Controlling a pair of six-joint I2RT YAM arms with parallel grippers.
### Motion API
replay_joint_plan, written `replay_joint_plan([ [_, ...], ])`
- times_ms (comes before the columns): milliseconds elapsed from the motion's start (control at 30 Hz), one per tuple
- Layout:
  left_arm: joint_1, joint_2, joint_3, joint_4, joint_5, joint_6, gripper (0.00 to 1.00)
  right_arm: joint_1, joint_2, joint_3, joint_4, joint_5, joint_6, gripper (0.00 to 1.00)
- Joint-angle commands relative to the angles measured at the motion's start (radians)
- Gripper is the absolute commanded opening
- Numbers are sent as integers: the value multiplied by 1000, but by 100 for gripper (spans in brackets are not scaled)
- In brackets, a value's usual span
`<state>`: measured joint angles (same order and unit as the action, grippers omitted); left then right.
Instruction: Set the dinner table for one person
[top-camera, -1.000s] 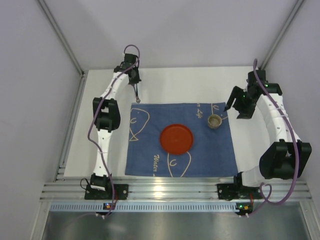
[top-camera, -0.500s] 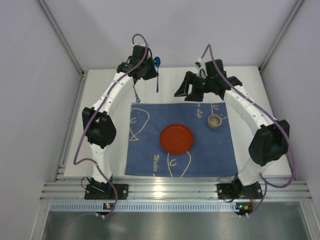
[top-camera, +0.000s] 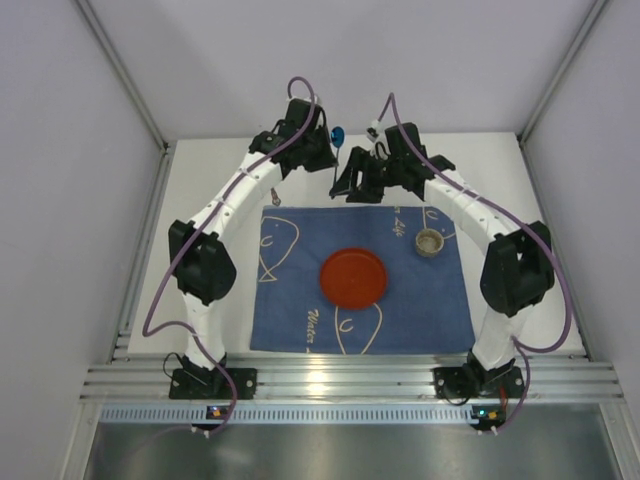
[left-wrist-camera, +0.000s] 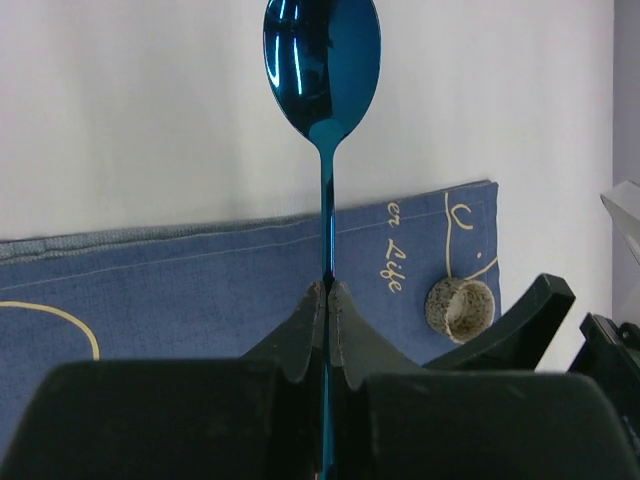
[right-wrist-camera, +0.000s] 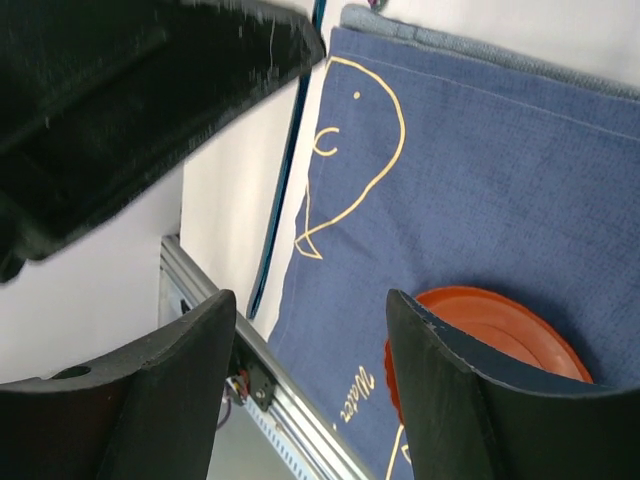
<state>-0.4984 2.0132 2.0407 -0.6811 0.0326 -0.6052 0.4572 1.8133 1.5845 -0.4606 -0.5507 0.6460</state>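
Spoon (left-wrist-camera: 322, 60): I judged it light, stiff, slippery; best taken by the thin handle.
Left fingers (left-wrist-camera: 305, 340): clamped on its handle.
Right fingers (right-wrist-camera: 445, 390): stood apart, empty.

Robot lab test cell. Boxed in by plain pale panels (top-camera: 60, 200) and metal corner struts (top-camera: 120, 70). Left arm (top-camera: 235, 190), right arm (top-camera: 470, 205) bolted to aluminium rail (top-camera: 340, 380) at near edge, purple cables (top-camera: 165, 290) looping along both. Grey metal sheet (top-camera: 340, 450) in front of rail. White worktop (top-camera: 490, 170) carrying staged setting: blue fish-print cloth (top-camera: 300, 290), red plate (top-camera: 354, 277), small cup (top-camera: 429, 242).
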Motion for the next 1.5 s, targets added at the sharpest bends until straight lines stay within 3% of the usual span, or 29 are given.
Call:
replay_joint_plan([
  [0, -31, -88, -14, 3, -7, -15, 0, 3, 0, -7, 97, 15, 26, 62],
  [100, -40, -90, -24, 11, -3, -22, 0, 1, 6, -15, 115, 14, 35, 60],
  [167, -43, -85, -16, 11, 3, -25, 0, 4, 14, -15, 122, 12, 37, 52],
  [200, -43, -79, -7, 11, 6, -27, 0, 5, 15, -15, 122, 11, 37, 45],
  [300, -45, -71, 6, 6, 7, -24, 0, 5, 11, -34, 122, 18, 32, 4],
  [433, -43, -62, 7, -9, 3, 2, 1, 1, -54, -87, 120, 28, 7, 0],
  [467, -45, -56, 9, -17, 0, 7, 26, -3, -69, -124, 114, 26, 4, 0],
  [567, -43, -54, -3, -49, -20, 39, 62, -32, -150, -237, 111, 29, 6, 0],
  [600, -43, -73, -40, -48, -23, 59, 98, -60, -188, -273, 109, 32, 12, 0],
  [767, -16, -142, -236, 1, -112, 91, 98, -132, -239, -479, 28, -6, -19, 0],
  [1000, 132, -214, -436, 64, -66, 76, 98, -166, -411, -647, -79, 44, -89, 0],
  [1233, 162, -177, -438, 60, -39, 94, 98, -184, -442, -725, -190, 67, -100, 0],
  [1467, 162, -131, -432, 63, 7, 97, 97, -183, -549, -883, -176, 67, -59, 0],
])
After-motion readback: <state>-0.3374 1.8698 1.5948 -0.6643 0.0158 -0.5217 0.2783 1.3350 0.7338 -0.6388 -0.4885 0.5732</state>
